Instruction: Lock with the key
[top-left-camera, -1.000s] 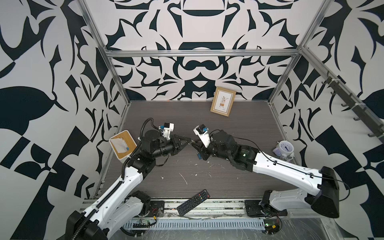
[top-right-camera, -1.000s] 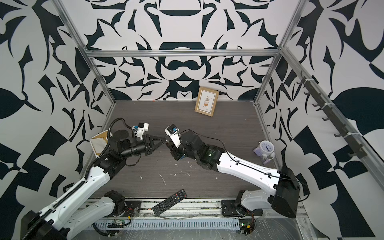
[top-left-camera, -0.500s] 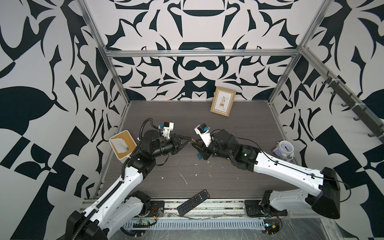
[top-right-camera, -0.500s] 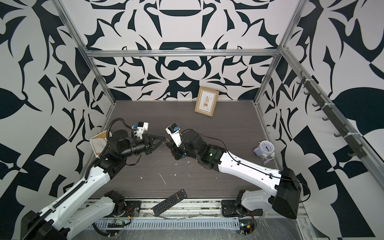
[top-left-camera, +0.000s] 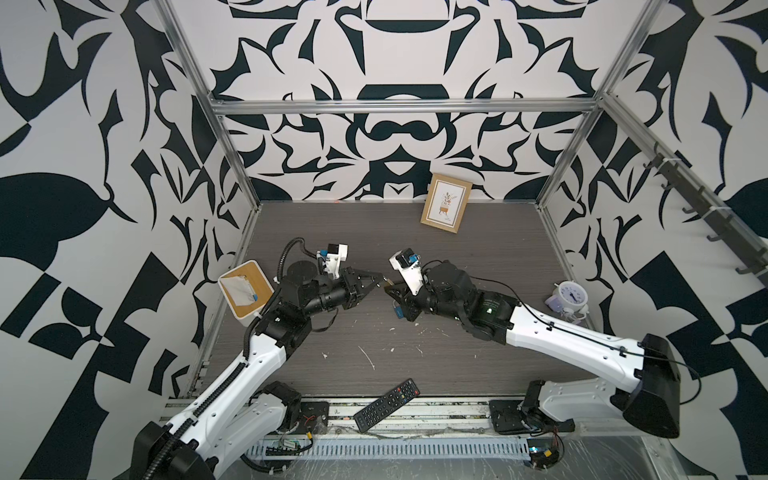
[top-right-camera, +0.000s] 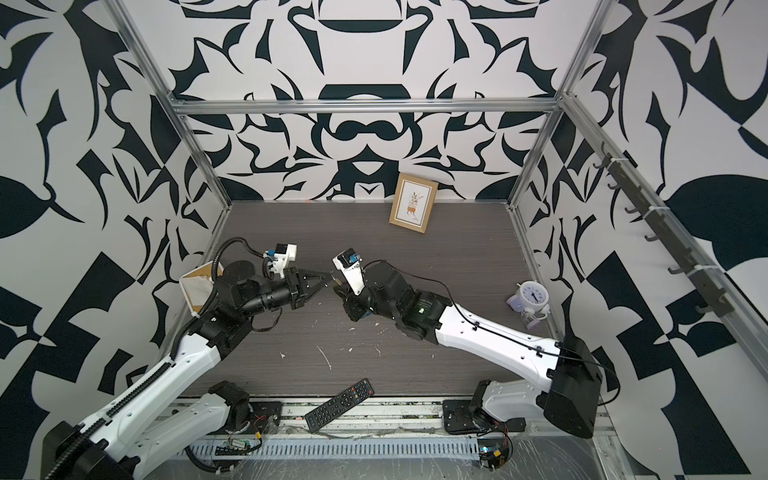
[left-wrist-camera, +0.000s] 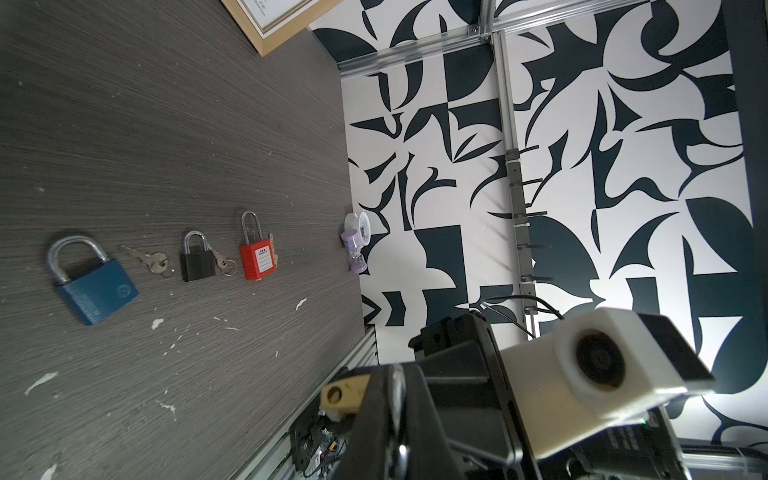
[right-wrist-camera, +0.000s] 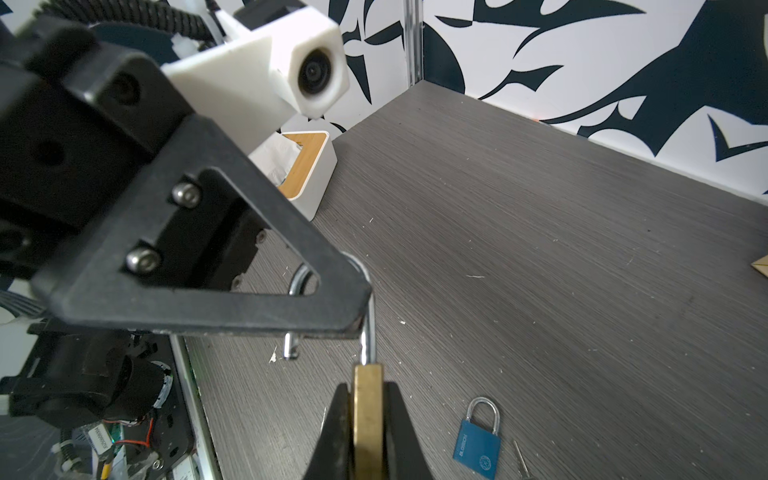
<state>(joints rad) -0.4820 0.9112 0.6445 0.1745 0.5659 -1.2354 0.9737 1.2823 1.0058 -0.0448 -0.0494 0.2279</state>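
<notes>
right wrist: the brass padlock (right-wrist-camera: 368, 419) runs off the picture's edge, keyway out of our sight | its shackle (right-wrist-camera: 369, 332) partly hides behind the left gripper (right-wrist-camera: 355, 307) | both top views: it is too small for us to read | left wrist: picture frame (left-wrist-camera: 282, 20) cropped to a corner

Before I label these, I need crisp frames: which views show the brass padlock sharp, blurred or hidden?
Right wrist: brass padlock fairly sharp, close up. Left wrist: only its corner shows, soft, while the blue padlock is crisp. Both top views: tiny, mostly hidden.
</notes>
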